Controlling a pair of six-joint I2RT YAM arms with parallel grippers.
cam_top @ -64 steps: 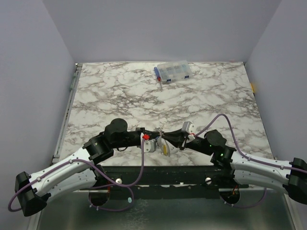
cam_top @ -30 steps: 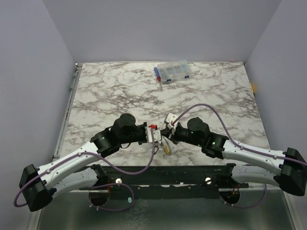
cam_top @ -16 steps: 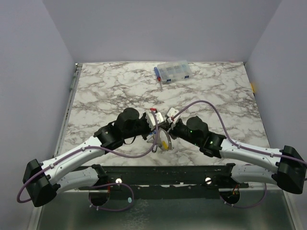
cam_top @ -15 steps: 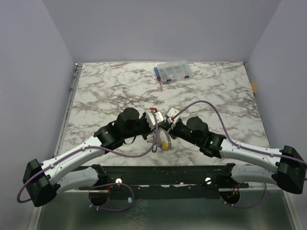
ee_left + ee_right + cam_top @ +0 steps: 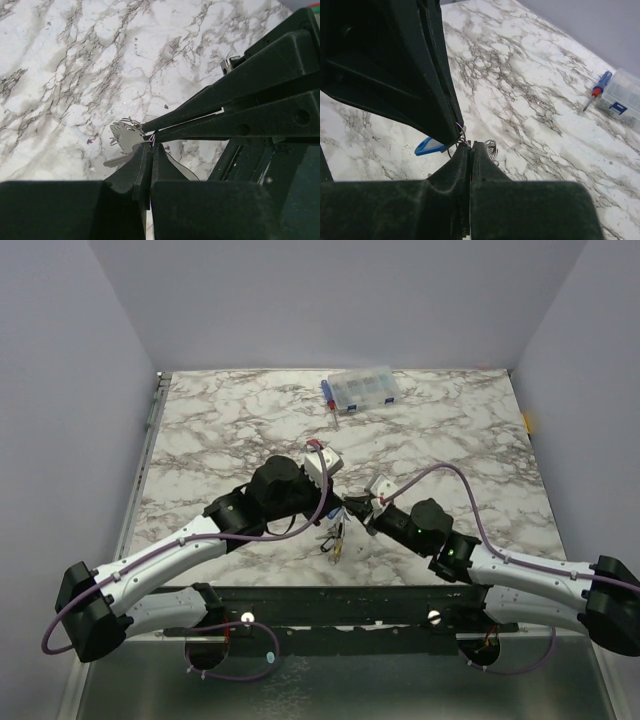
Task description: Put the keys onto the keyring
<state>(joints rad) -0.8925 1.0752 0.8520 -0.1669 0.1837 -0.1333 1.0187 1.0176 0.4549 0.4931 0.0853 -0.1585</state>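
Left gripper (image 5: 150, 148) and right gripper (image 5: 470, 146) meet tip to tip, jaws clenched on the keyring (image 5: 491, 146); keys (image 5: 430, 146) dangle just beneath the fingertips.

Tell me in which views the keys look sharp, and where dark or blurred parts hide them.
Top external view: even light, but the keys are too small for detail. Left wrist view: the left tool is a dark blur in front; the keys past it are fairly sharp. Right wrist view: the table is bright and sharp, the blue key clear, the right tool black.
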